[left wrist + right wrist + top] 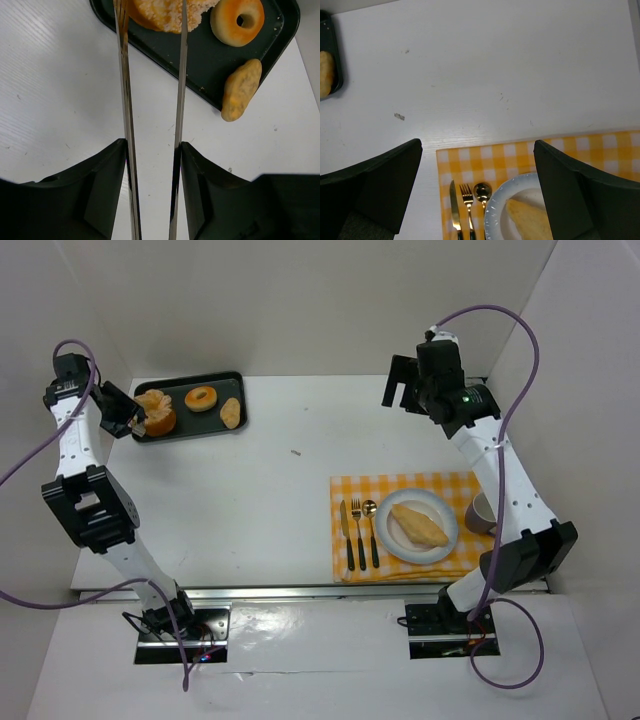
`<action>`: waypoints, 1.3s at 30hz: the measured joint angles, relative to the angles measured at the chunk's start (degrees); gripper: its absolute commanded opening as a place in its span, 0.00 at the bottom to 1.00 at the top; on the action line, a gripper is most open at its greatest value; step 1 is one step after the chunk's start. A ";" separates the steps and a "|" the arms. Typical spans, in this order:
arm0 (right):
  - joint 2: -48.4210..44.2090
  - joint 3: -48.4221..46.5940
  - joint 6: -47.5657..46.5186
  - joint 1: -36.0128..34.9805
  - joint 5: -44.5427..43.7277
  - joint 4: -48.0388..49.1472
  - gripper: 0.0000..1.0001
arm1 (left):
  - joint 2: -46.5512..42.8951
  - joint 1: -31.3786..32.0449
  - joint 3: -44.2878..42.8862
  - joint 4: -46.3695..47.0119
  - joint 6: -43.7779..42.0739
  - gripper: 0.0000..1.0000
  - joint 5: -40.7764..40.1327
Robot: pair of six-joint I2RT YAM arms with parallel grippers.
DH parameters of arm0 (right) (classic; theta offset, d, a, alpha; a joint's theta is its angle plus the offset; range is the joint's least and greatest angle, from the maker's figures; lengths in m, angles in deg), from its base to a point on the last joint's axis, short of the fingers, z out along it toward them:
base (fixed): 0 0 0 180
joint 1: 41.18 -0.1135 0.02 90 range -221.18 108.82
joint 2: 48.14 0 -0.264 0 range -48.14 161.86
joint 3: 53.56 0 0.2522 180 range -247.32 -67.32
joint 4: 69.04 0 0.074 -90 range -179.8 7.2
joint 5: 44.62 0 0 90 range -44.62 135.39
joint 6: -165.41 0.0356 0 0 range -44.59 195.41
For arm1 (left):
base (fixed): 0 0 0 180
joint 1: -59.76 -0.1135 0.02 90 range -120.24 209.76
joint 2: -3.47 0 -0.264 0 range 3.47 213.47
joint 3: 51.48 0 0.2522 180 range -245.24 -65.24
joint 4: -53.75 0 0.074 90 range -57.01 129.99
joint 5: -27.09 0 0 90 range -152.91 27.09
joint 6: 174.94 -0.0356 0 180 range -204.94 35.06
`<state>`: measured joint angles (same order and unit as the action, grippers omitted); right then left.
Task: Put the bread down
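On the black tray [215, 380] at the far left lie a sugared round bun [156, 412], a ring-shaped bread [201, 398] and an oval bread [231, 412]. My left gripper [135, 412] hovers at the tray's left end. In the left wrist view its two long metal blades stand apart over the bun [160, 12], one by its left edge and one across it; whether they touch it I cannot tell. The ring bread [237, 21] and oval bread [241, 90] lie to the right. My right gripper [403, 385] hangs open and holds nothing, high above the table. Another bread [420, 525] lies on the white plate [385, 530].
A yellow checked placemat [400, 485] at the near right carries the plate, a knife, fork and spoon [358, 535], and a mug [481, 512] at its right edge. White walls close in the table on the left, back and right.
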<state>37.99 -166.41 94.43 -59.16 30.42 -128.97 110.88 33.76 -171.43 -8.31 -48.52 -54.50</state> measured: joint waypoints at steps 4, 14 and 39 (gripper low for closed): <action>1.09 0.00 0.00 0.00 0.59 0.07 1.00 | 0.52 -0.02 0.02 0.17 0.02 0.59 0.07; 1.77 -0.35 -0.02 0.02 1.11 0.17 1.00 | 0.52 -0.09 0.02 0.35 0.00 0.59 2.01; 1.90 -0.37 0.90 0.02 2.10 0.26 1.00 | 4.17 -3.91 -0.13 1.60 -0.33 0.36 5.68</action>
<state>39.89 -166.78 95.33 -59.14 32.52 -128.71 115.06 29.85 -171.57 -6.71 -48.85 -48.82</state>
